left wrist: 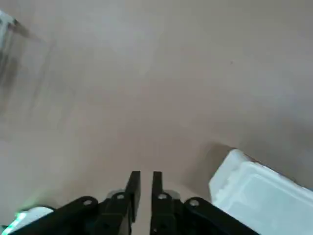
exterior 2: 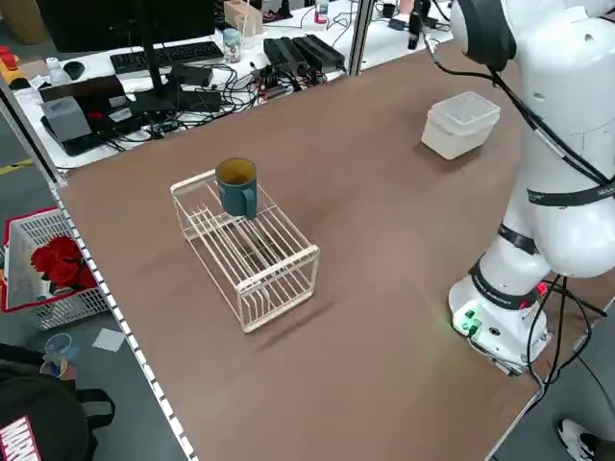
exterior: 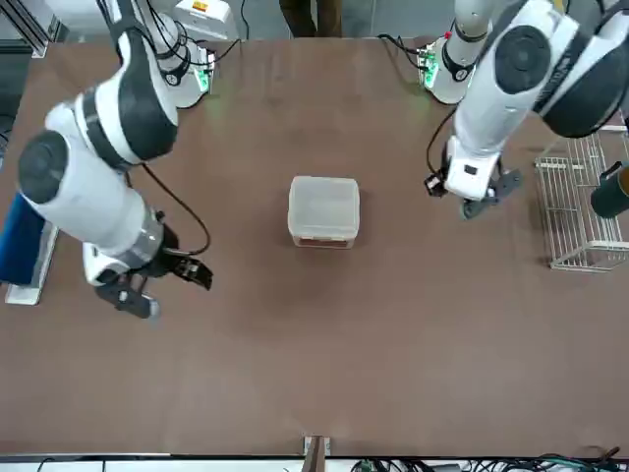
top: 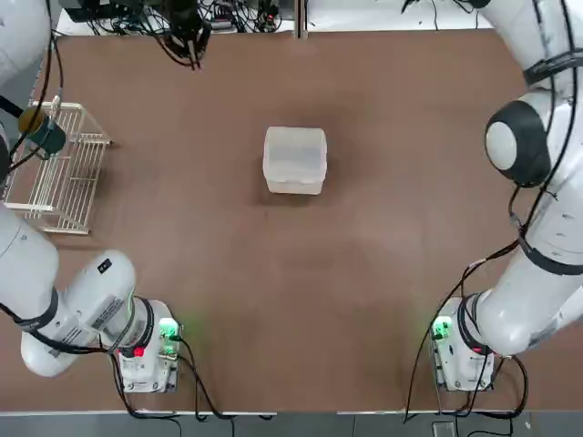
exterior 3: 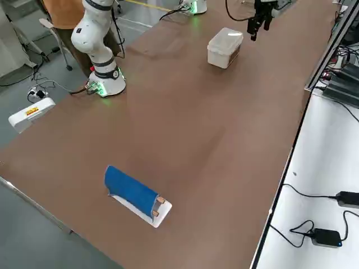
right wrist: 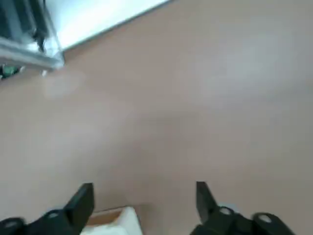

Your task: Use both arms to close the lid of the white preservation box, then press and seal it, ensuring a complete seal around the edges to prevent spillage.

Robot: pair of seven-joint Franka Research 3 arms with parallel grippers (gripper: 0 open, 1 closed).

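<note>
The white preservation box [top: 294,162] stands in the middle of the brown table, its lid [exterior: 324,202] lying flat on top. In the front view my left gripper [exterior: 472,199] hangs above the table, between the box and the wire rack. Its wrist view shows the left gripper [left wrist: 144,182] shut on nothing, with a corner of the box [left wrist: 259,196] beside it. My right gripper [exterior: 155,287] hovers on the other side of the box. The right wrist view has the right gripper [right wrist: 144,196] wide open, a bit of the box [right wrist: 115,219] low between the fingers.
A white wire rack [top: 64,168] carrying a teal mug [top: 44,135] stands at the table's left side. A blue-topped tray [exterior 3: 133,193] lies far out on the right. Cables [top: 191,27] run along the far edge.
</note>
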